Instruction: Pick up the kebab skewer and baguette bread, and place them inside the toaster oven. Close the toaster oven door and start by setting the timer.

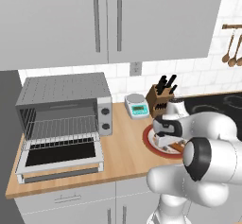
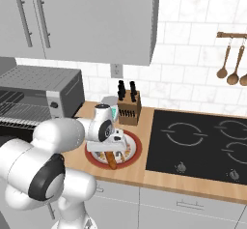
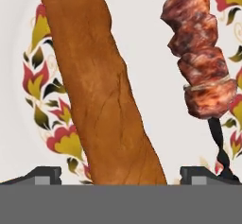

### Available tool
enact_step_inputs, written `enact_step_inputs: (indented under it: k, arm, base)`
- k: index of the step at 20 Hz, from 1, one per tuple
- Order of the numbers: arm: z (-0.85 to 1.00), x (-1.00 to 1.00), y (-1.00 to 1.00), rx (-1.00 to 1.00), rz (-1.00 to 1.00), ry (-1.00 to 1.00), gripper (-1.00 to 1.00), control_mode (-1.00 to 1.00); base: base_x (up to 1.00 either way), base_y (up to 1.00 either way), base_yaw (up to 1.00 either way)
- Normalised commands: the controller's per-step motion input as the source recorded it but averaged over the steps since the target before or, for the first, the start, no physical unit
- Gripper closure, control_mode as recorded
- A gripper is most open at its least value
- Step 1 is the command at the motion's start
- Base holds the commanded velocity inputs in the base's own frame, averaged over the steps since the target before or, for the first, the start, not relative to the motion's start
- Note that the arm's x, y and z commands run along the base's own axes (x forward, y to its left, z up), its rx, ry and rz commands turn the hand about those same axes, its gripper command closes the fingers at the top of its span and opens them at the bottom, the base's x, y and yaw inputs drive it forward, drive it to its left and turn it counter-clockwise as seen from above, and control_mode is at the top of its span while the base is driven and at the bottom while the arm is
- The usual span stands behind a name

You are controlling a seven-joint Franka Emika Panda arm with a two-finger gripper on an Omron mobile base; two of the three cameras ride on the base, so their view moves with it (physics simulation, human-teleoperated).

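Between my spread fingertips on the red-rimmed plate lies the baguette bread, kebab skewer just beside it, knife block and scale behind the plate, toaster oven open well left of it

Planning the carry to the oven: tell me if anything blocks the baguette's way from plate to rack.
Nothing visible does. The baguette lies on the plate under the tool; bare counter runs to the oven, whose door hangs open before the rack.
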Motion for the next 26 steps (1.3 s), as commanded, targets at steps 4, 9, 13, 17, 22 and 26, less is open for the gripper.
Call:
enact_step_inputs:
  k: [4, 9, 13, 17, 22, 26]
  arm:
    - [-0.26, 0.09, 0.0, 0.0, 0.0, 0.0, -1.0, -1.0]
    - [-0.15, 0.06, 0.0, 0.0, 0.0, 0.0, 1.0, -1.0]
    - [-0.1, 0.0, 0.01, 0.0, 0.0, 0.0, 1.0, -1.0]
    - [0.0, 0.0, 0.0, 0.0, 0.03, -0.01, 1.0, -1.0]
    - [0.81, -0.13, 0.31, 0.0, 0.15, -0.01, 1.0, -1.0]
    - [1.0, -0.42, 0.92, 0.0, 0.34, 0.0, 1.0, -1.0]
  base:
    - [0.0, 0.0, 0.0]
    - [0.0, 0.0, 0.0]
    - [0.0, 0.0, 0.0]
    - [0.0, 0.0, 0.0]
    - [0.0, 0.0, 0.0]
    - [0.0, 0.0, 0.0]
